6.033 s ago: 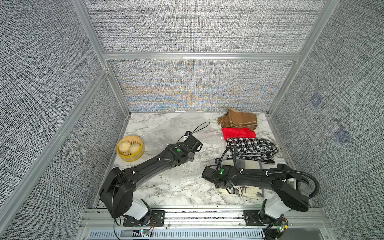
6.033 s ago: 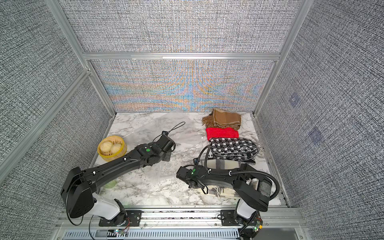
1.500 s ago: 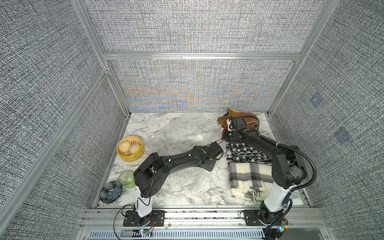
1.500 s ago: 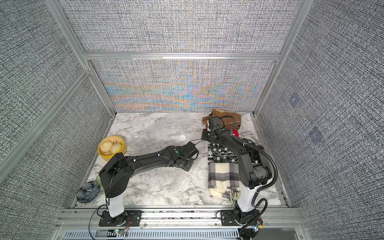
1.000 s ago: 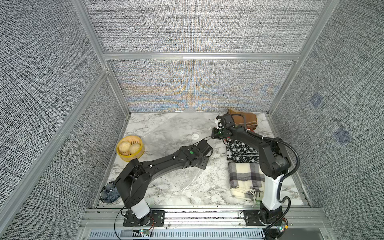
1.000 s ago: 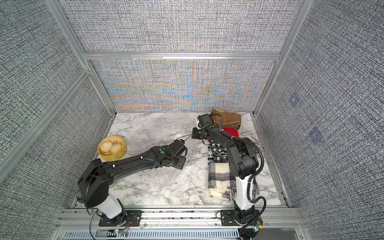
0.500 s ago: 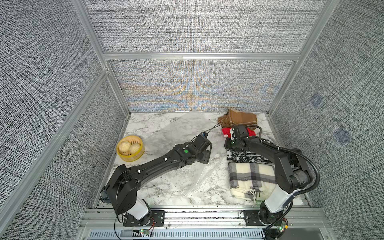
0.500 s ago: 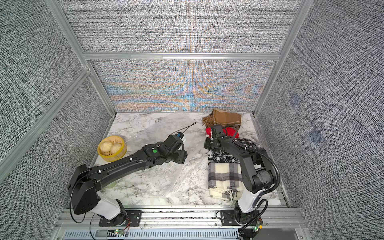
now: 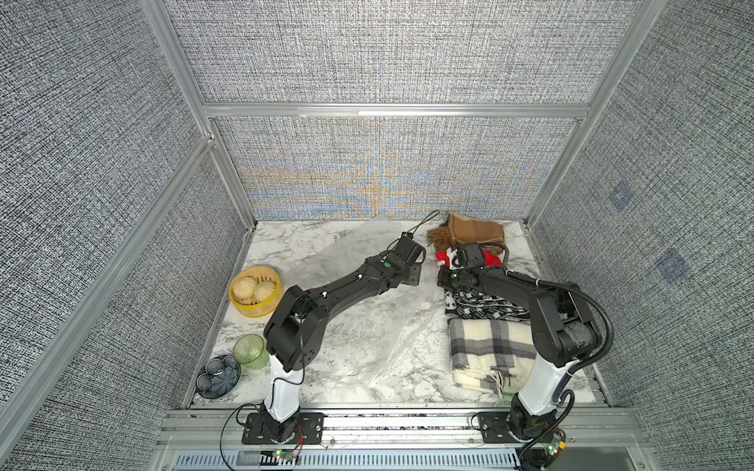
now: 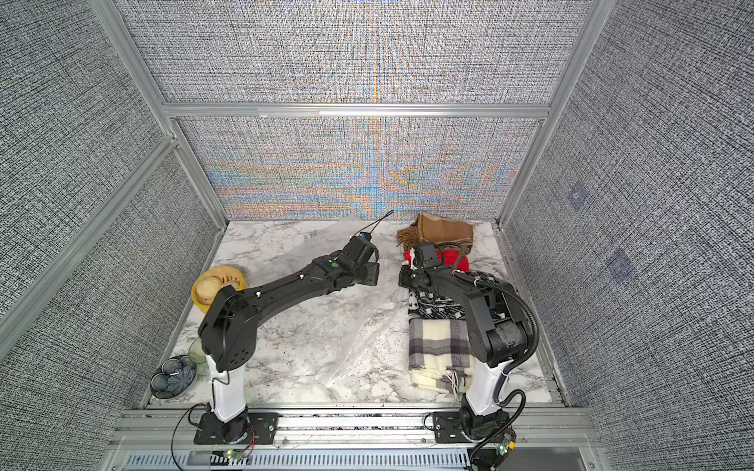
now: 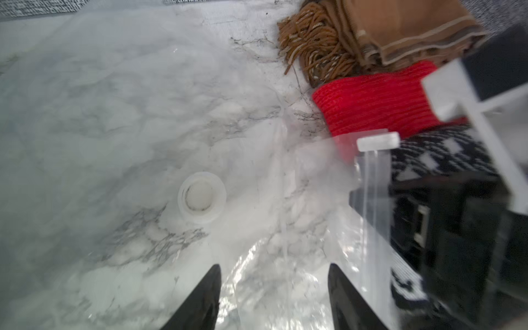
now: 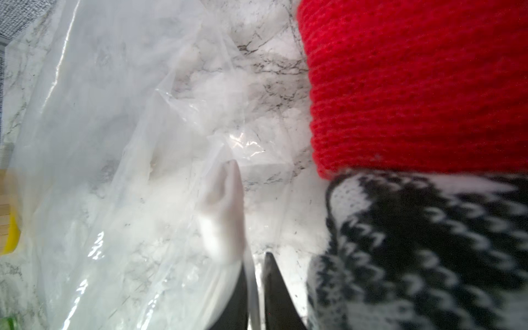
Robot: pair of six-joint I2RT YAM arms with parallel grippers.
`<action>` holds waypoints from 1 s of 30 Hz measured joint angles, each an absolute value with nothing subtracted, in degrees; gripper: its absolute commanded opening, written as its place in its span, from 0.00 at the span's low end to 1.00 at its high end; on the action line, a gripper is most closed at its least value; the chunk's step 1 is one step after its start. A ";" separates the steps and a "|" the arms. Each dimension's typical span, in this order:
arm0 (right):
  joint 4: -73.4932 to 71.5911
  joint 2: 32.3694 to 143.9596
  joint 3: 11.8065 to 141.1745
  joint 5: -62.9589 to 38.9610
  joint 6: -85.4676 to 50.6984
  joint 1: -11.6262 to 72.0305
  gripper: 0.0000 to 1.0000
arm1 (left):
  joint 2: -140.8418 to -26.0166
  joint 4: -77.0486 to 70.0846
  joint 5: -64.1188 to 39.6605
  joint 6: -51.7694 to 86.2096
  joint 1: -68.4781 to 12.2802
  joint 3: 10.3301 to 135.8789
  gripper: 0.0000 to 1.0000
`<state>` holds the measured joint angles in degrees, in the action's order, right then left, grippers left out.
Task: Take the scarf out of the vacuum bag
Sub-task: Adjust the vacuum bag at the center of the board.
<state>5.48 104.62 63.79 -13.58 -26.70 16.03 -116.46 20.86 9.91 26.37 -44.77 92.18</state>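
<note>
Since a second ago, my right gripper [image 12: 255, 260] has pulled back nearer, beside the red scarf [image 12: 414, 85]; its fingers are pinched on an edge of the vacuum bag [image 9: 404, 326]. That clear bag lies flat mid-table. My left gripper [image 11: 275, 267] hovers over it, fingers apart, near the white valve [image 11: 202, 197].

White marble tabletop [image 9: 412, 391], grey veining. Clear vacuum bag [image 9: 367, 334] lies crumpled across the middle. Right side, far to near, in a close row: brown fringed scarf [image 9: 475, 232], red knit scarf [image 9: 493, 259], black-and-white knit scarf [image 9: 485, 308], cream plaid scarf [image 9: 489, 350]. Left side: yellow steamer [image 9: 255, 290] with buns, green cup [image 9: 248, 351], dark flower-shaped dish [image 9: 218, 376].
</note>
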 measured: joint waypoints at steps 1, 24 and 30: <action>4.67 104.71 63.77 -14.06 -26.61 16.12 0.06 | -119.35 20.95 9.98 25.93 -43.81 94.19 0.59; 1.43 90.21 48.66 -5.89 -29.82 17.21 0.00 | -139.65 24.25 13.39 26.41 -38.87 110.85 0.53; 1.39 83.94 44.23 -3.27 -29.91 17.30 0.00 | -141.36 25.23 16.25 26.74 -37.21 112.99 0.51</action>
